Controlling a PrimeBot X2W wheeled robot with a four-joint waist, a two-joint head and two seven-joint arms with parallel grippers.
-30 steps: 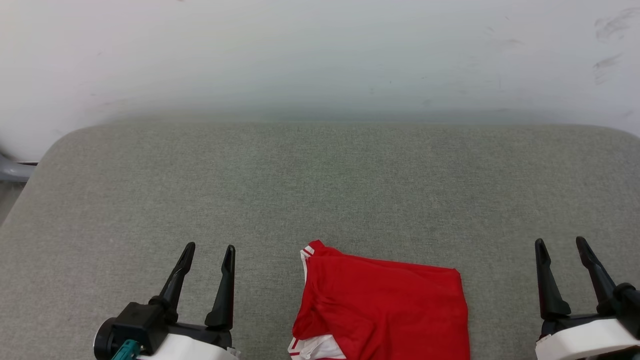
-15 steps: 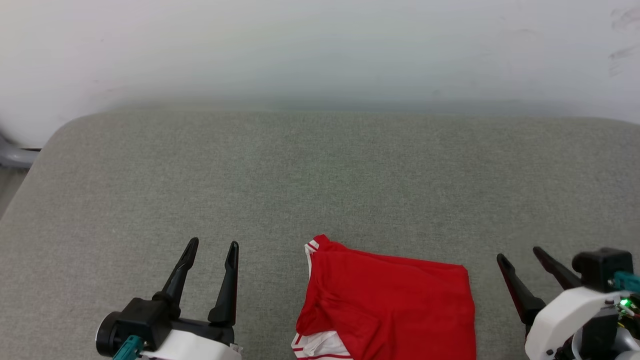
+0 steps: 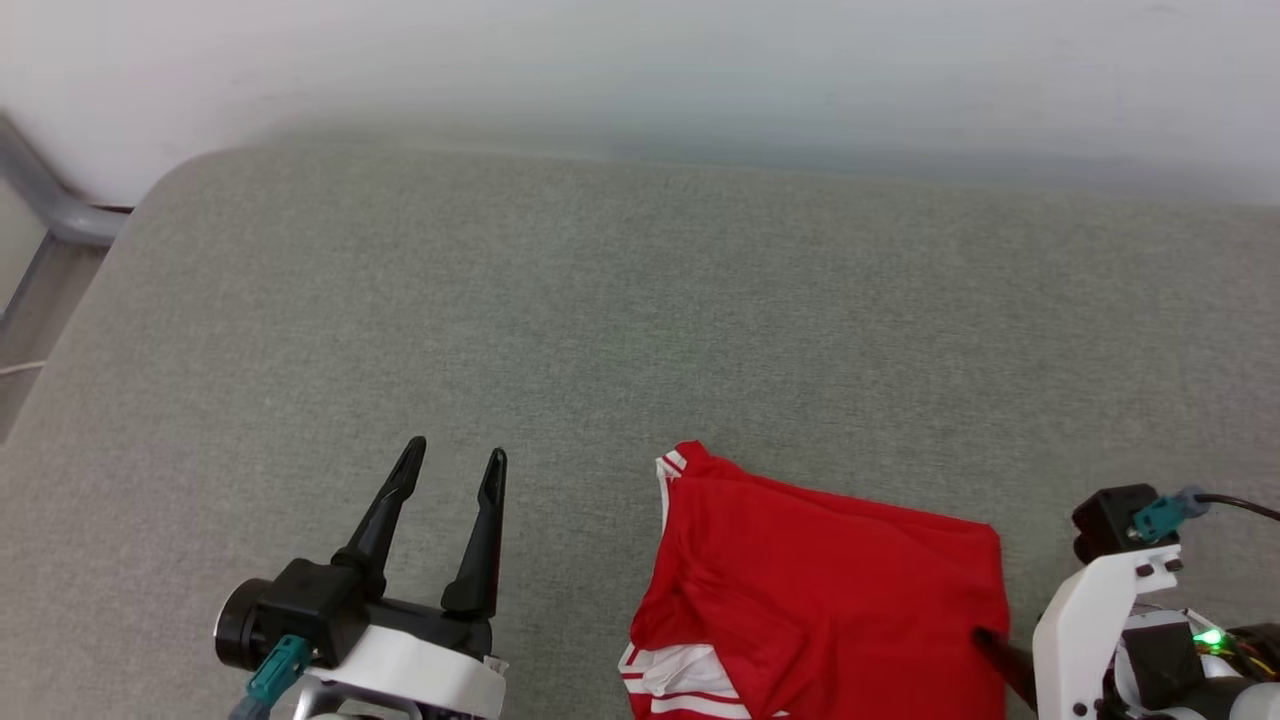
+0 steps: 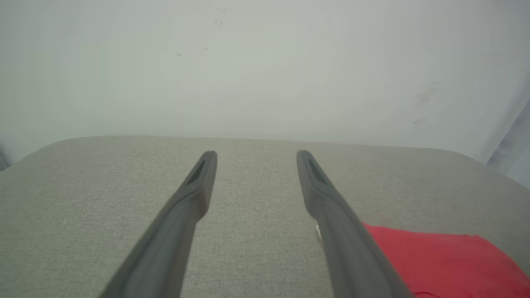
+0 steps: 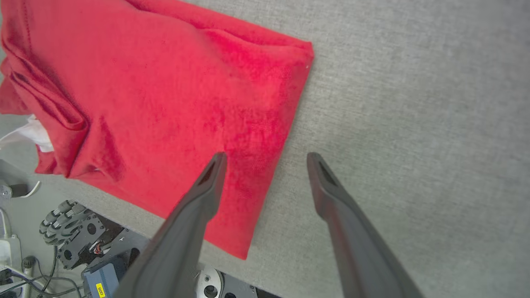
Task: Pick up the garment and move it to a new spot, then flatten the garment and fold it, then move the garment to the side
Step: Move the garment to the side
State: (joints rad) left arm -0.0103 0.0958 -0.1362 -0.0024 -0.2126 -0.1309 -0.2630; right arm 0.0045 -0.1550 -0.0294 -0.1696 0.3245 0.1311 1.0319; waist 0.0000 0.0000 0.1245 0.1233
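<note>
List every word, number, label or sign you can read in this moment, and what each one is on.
"800" (uncertain): dark digits on a yellow sticker on the grey-blue box at the bottom of the right wrist view. They are tiny and tilted, so the reading is not sure.
Garment: no lettering is visible. It shows plain red cloth with white striped trim.
Nothing else is readable.

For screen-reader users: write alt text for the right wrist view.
A folded red jersey garment lies on a grey fabric surface. The right gripper holds its two long dark fingers open across the garment's edge, one tip over red cloth, the other over bare grey. Dark robot base hardware shows at lower left.
</note>
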